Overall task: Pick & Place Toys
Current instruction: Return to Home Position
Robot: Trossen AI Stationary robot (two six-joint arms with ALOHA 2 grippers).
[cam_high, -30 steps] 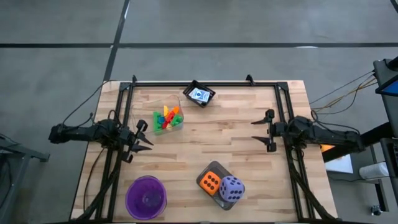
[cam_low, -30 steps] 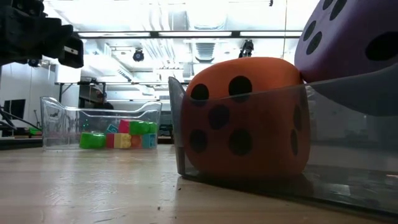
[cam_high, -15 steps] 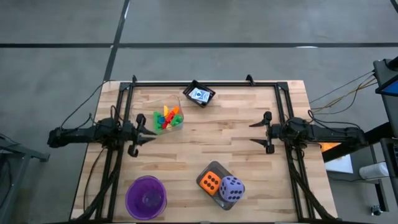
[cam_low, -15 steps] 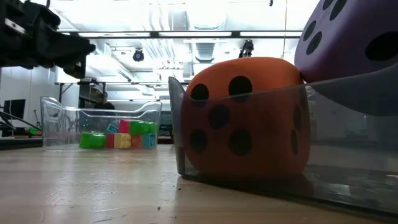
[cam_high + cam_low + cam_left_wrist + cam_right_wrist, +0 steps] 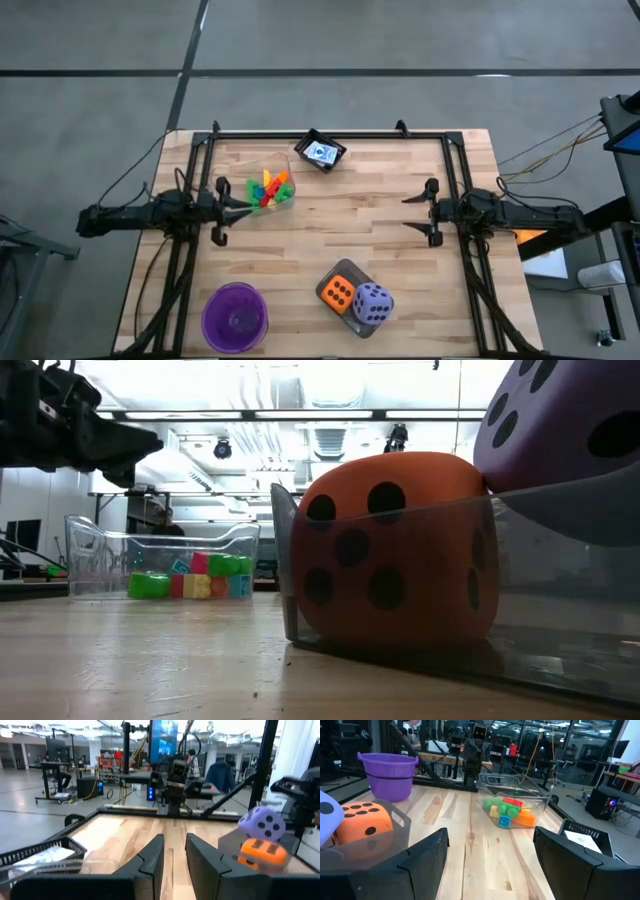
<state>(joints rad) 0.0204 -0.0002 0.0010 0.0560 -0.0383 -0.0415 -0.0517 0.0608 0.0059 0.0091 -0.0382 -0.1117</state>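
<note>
L gripper (image 5: 174, 842) is held at the left edge of the table (image 5: 360, 230), fingers only narrowly parted w/ nothing btwn them. Its tips are just beside the clear bin (image 5: 95, 555), where the building blocks (image 5: 267, 190) are heaped. R gripper (image 5: 404, 212) is held at the right edge, spread wide, empty, aimed inward over bare wood. Nothing is gripped, prob. because no toy is seen loose. A card (image 5: 321, 152) lies in the black bin (image 5: 340, 153) at the back edge. The orange die (image 5: 339, 292) & purple die (image 5: 372, 303) are wedged together in the grey tray (image 5: 321, 284), the purple one riding higher. Sorting is judged done, and both arms are judged to be parking.
</note>
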